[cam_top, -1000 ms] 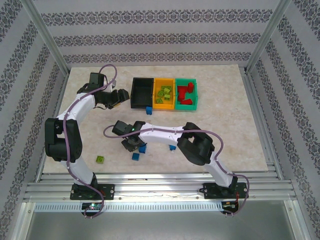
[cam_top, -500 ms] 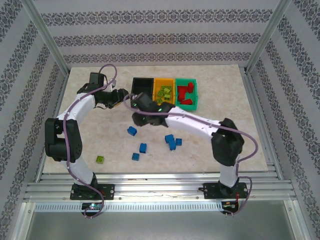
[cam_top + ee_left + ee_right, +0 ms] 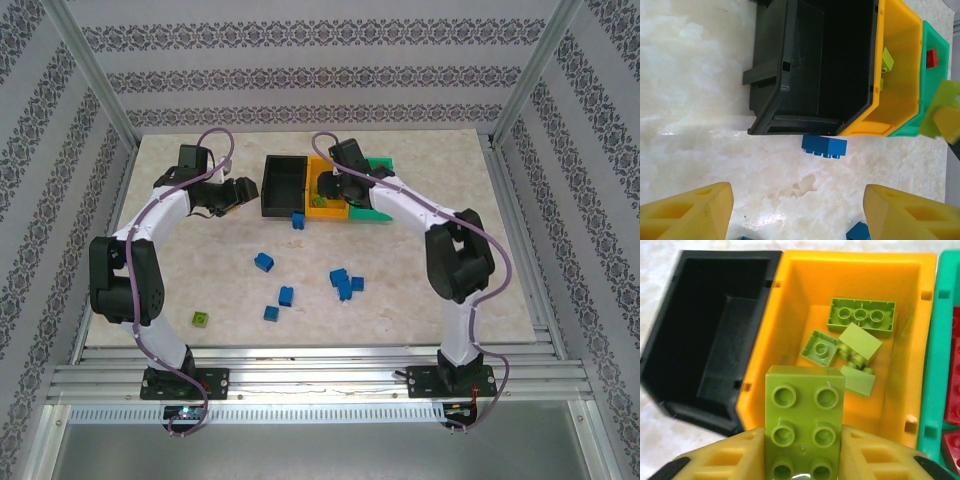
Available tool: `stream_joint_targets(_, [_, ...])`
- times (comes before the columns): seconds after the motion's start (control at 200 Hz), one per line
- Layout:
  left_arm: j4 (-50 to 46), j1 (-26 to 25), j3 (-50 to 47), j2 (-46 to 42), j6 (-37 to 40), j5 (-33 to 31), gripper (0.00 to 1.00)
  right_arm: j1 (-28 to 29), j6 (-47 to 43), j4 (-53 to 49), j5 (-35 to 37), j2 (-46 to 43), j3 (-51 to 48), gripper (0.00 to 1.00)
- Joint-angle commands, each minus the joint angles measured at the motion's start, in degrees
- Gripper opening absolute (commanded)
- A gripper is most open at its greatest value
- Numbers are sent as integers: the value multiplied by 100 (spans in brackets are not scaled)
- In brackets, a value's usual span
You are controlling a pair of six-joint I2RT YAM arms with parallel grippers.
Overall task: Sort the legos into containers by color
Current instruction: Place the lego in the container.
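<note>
Seven or so blue bricks [image 3: 264,262] lay loose on the tabletop [image 3: 450,250], spread from the centre toward 6 o'clock, with one [image 3: 824,147] just beside the front wall of the black bin [image 3: 283,160], which had nothing in it. A lone lime brick [image 3: 202,319] sat well apart at 7 o'clock. The three bins stood touching in a row at 12 o'clock. The orange bin [image 3: 855,257] held several lime bricks [image 3: 861,315] and the green bin [image 3: 940,340] held red bricks [image 3: 952,385]. By my reading, red looked finished, lime was nearly done, and blue had not been started, so the job was somewhat past halfway. The right end effector [image 3: 805,452] was clamped on a held lime brick [image 3: 804,415], studs facing its camera and yellow pads pressed to either side. It hung over the near rim of the orange bin, with the bin's floor lying at 12 o'clock from the brick. The release appeared to be the step in hand. The left end effector [image 3: 797,205] hovered at 9 o'clock of the black bin with its pads wide apart and nothing between them. The nearest blue brick lay at 4 o'clock from it.
</note>
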Motion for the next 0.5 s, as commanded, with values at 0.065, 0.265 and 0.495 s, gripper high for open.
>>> stream_joint_targets(0.065, [-90, 16, 28, -206, 181, -132, 70, -27, 106, -47, -501, 484, 623, 46])
stream_joint_targets(0.265, [-62, 9, 20, -195, 176, -101, 70, 68, -19, 89, -428, -86, 23, 46])
stream_joint_targets(0.495, [6, 7, -12, -188, 116, -39, 70, 105, -277, 382, -542, -1233, -1294, 47])
